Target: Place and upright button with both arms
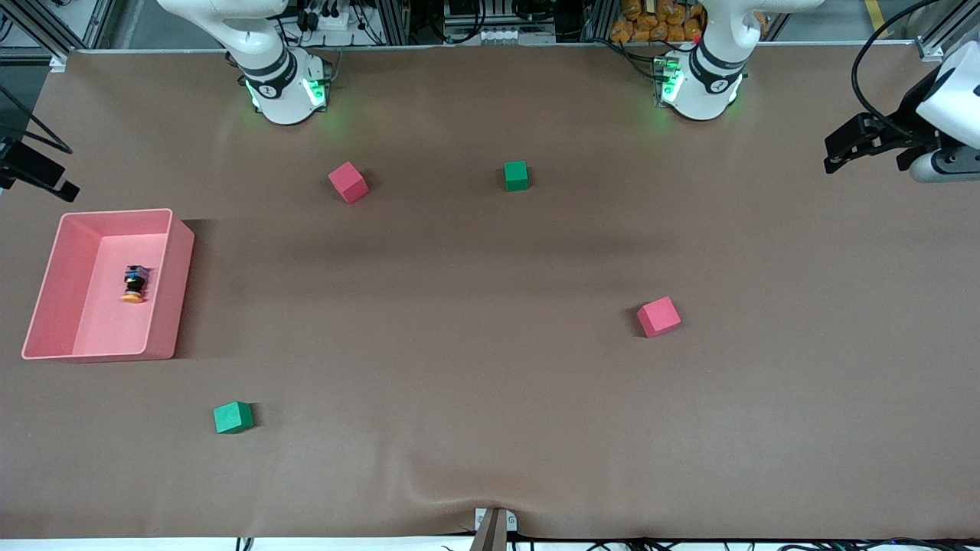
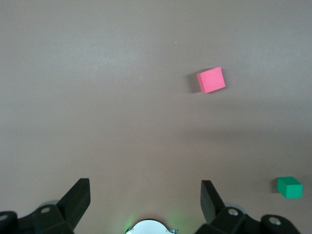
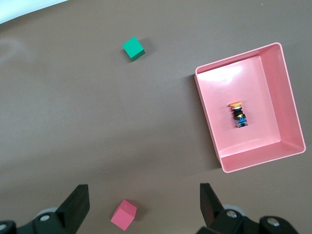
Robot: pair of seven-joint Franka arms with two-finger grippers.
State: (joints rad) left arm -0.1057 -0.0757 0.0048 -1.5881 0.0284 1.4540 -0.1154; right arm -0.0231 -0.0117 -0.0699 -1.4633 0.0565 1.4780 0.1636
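The button lies on its side inside a pink tray at the right arm's end of the table, its orange cap turned toward the front camera. The right wrist view shows the button in the tray from high up. My right gripper hangs open and empty above the table, over a red cube. My left gripper is open and empty too, high over bare table beside its own base. Both arms' bases, right and left, glow green.
One red cube and one green cube sit near the bases. Another red cube lies toward the left arm's end, another green cube near the front edge. Dark hardware juts in over the left arm's end.
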